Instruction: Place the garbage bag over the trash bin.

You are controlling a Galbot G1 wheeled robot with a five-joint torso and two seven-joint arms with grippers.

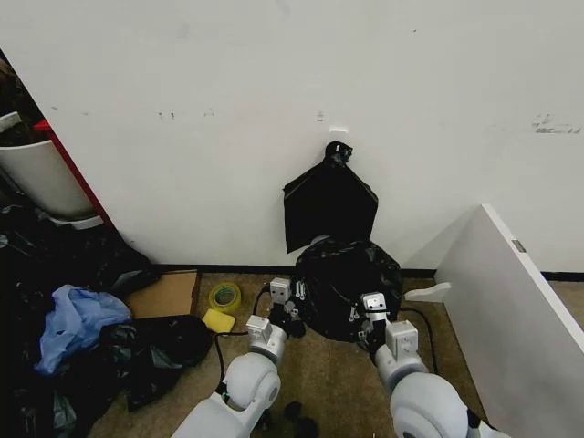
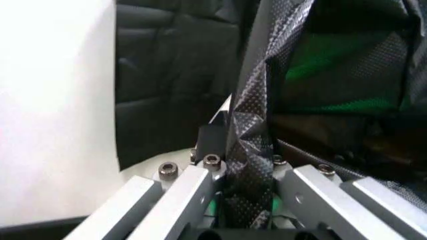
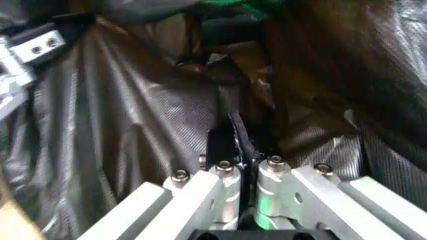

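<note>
glossy black plastic of the garbage bag mounds on the floor against the wall, just below the flat black bundle hanging there. the left tool is clamped on a fold of bag film at the mound's left side, the right tool pinched on film at its right, likely to spread the opening. the trash bin is hidden, probably beneath the bag.

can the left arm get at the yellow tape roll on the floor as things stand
Probably not yet: the left gripper is shut on the garbage bag. The tape roll lies close beside it with open floor between.
</note>
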